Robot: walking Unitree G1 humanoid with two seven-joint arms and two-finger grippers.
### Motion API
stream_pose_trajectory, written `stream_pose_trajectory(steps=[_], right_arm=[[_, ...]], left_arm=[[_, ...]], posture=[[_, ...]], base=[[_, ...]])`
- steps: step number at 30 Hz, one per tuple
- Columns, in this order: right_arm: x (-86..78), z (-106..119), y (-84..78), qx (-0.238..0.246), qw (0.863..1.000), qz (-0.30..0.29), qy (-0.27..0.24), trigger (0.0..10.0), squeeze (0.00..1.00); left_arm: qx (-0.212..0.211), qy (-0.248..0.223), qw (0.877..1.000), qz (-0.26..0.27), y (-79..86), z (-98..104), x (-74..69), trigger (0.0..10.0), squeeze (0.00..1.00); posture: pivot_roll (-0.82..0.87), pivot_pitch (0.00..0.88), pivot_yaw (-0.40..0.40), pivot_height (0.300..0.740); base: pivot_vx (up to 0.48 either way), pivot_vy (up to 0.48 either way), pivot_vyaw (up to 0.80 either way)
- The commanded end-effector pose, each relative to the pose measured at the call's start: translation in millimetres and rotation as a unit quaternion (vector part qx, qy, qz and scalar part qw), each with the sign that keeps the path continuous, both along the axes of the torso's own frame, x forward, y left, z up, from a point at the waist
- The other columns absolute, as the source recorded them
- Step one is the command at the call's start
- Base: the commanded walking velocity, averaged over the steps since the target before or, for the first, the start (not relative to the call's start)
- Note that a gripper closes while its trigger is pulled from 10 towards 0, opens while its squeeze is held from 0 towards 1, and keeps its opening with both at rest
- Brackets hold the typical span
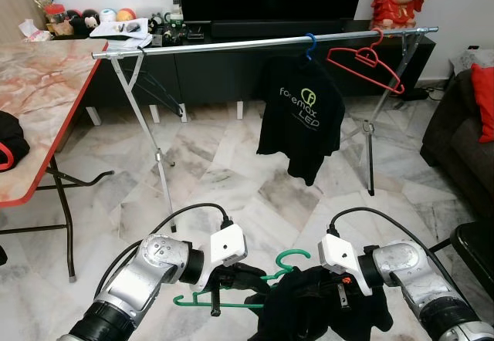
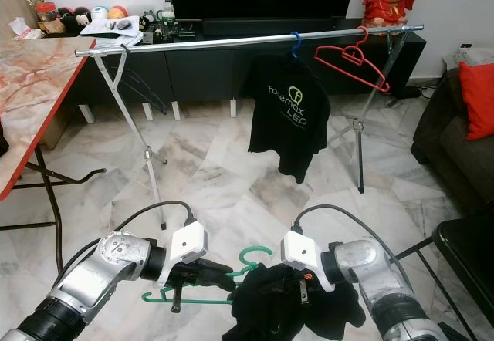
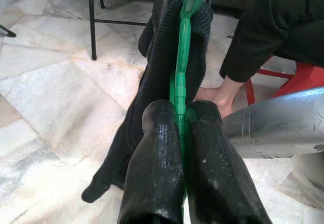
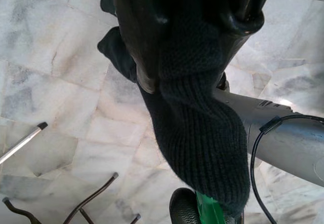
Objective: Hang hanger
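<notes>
Below the clothes rail, the left gripper pinched the light, stiff green hanger; the right gripper clamped its limp, soft black garment.

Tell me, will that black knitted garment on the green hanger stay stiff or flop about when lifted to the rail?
Probably floppy: the black knitted garment sags in loose folds off the green hanger. It could slide off, since it drapes unevenly. The left pincer is shut on the hanger, and the right pincer on the knit.
</notes>
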State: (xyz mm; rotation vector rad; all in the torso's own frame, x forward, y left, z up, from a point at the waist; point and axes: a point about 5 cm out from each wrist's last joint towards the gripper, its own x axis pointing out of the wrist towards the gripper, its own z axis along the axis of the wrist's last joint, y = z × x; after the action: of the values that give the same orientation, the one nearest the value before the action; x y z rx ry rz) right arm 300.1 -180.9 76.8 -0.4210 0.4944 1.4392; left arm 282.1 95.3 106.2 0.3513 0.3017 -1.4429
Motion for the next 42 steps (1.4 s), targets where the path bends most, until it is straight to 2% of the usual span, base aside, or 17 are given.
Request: stream_pose_trajectory(steps=[1, 5, 6, 7, 8, 13, 17, 25, 26, 27, 29, 32, 35, 38, 39, 40, 42], right_arm=[[-0.4, 0.6, 2.8, 0.005, 1.000, 0.010, -0.003, 0.0, 0.00], [-1.8, -1.5, 3.5, 0.004, 1.000, 0.010, -0.002, 0.0, 0.00], [-2.0, -2.3, 3.6, 0.003, 1.000, 0.008, -0.003, 0.0, 0.00], [-2.1, -2.7, 3.7, 0.003, 1.000, 0.008, -0.003, 0.0, 0.00], [-2.2, -3.4, 3.4, 0.000, 1.000, 0.006, -0.004, 0.0, 0.00], [-3.4, -5.7, 0.0, -0.011, 1.000, 0.002, -0.006, 0.0, 0.00], [-3.6, -8.2, -11.5, -0.047, 0.999, -0.012, -0.014, 0.0, 0.00], [-6.4, -14.0, -18.5, -0.067, 0.997, -0.027, -0.018, 0.0, 0.00], [-4.8, -13.7, -19.6, -0.065, 0.997, -0.042, -0.027, 0.0, 0.00], [1.7, -10.8, -22.4, -0.062, 0.993, -0.084, -0.054, 0.0, 0.00], [5.7, -8.9, -24.4, -0.068, 0.990, -0.104, -0.073, 0.0, 0.00], [18.2, -0.3, -35.6, -0.091, 0.973, -0.175, -0.122, 0.0, 0.00], [23.6, 7.5, -42.2, -0.085, 0.962, -0.214, -0.145, 0.0, 0.00], [26.3, 12.8, -43.4, -0.077, 0.958, -0.229, -0.157, 0.0, 0.00], [28.6, 19.0, -40.9, -0.067, 0.956, -0.229, -0.169, 0.0, 0.00], [28.6, 19.0, -40.9, -0.067, 0.956, -0.229, -0.169, 0.0, 0.00], [32.9, 32.6, -34.7, -0.053, 0.955, -0.218, -0.192, 0.0, 0.00]], left_arm=[[-0.007, -0.021, 1.000, -0.002, -3.2, 7.0, 4.1, 10.0, 0.00], [-0.006, -0.020, 1.000, -0.002, -2.8, 6.7, 4.0, 10.0, 0.00], [-0.007, -0.019, 1.000, -0.001, -2.6, 6.8, 4.4, 10.0, 0.33], [-0.007, -0.019, 1.000, 0.001, -2.3, 6.7, 4.8, 10.0, 0.46], [-0.005, -0.021, 1.000, 0.007, -1.4, 6.6, 6.3, 10.0, 1.00], [-0.002, -0.027, 1.000, 0.017, 3.1, 7.5, 9.0, 10.0, 1.00], [0.013, -0.025, 0.999, 0.021, 13.2, 6.8, 10.0, 10.0, 1.00], [0.022, -0.018, 0.999, 0.017, 23.9, 8.7, 8.4, 10.0, 1.00], [0.023, -0.022, 0.999, 0.029, 28.0, 9.7, 10.0, 10.0, 1.00], [0.023, -0.036, 0.997, 0.066, 37.4, 11.3, 14.9, 10.0, 1.00], [0.023, -0.046, 0.995, 0.087, 41.5, 11.6, 18.0, 10.0, 1.00], [0.017, -0.074, 0.981, 0.181, 56.7, 8.8, 28.7, 10.0, 1.00], [0.008, -0.088, 0.969, 0.230, 65.1, 4.8, 29.1, 10.0, 1.00], [0.010, -0.089, 0.963, 0.253, 66.8, -1.0, 27.6, 10.0, 1.00], [0.014, -0.081, 0.961, 0.266, 66.7, -9.7, 24.5, 10.0, 0.00], [0.014, -0.081, 0.961, 0.266, 66.7, -9.7, 24.5, 10.0, 0.00], [0.015, -0.061, 0.955, 0.291, 67.9, -22.6, 22.1, 10.0, 0.00]], posture=[[-0.05, 0.063, -0.005, 0.740], [-0.05, 0.055, -0.003, 0.740], [-0.05, 0.055, -0.003, 0.740], [-0.05, 0.052, -0.002, 0.740], [-0.05, 0.051, -0.002, 0.740], [-0.05, 0.051, -0.002, 0.740], [-0.05, 0.056, -0.001, 0.740], [-0.05, 0.068, -0.003, 0.740], [-0.05, 0.069, -0.004, 0.740], [-0.04, 0.075, -0.002, 0.740], [-0.04, 0.076, -0.003, 0.740], [-0.04, 0.084, -0.004, 0.740], [-0.04, 0.093, -0.004, 0.740], [-0.04, 0.096, -0.001, 0.740], [-0.05, 0.100, 0.001, 0.740], [-0.05, 0.100, 0.001, 0.740], [-0.05, 0.102, 0.000, 0.740]], base=[[0.000, 0.000, 0.00], [0.000, 0.000, 0.00], [0.000, 0.000, 0.00], [0.000, 0.000, 0.00], [0.000, 0.000, 0.00], [0.000, 0.000, 0.00], [0.000, 0.000, 0.00], [0.000, 0.000, 0.00], [0.000, 0.000, 0.00], [0.000, 0.000, 0.00], [0.000, 0.000, 0.00], [0.000, 0.000, 0.00], [0.000, 0.000, 0.00], [0.000, 0.000, 0.00], [0.000, 0.000, 0.00], [0.000, 0.000, 0.00], [0.000, 0.000, 0.00]])
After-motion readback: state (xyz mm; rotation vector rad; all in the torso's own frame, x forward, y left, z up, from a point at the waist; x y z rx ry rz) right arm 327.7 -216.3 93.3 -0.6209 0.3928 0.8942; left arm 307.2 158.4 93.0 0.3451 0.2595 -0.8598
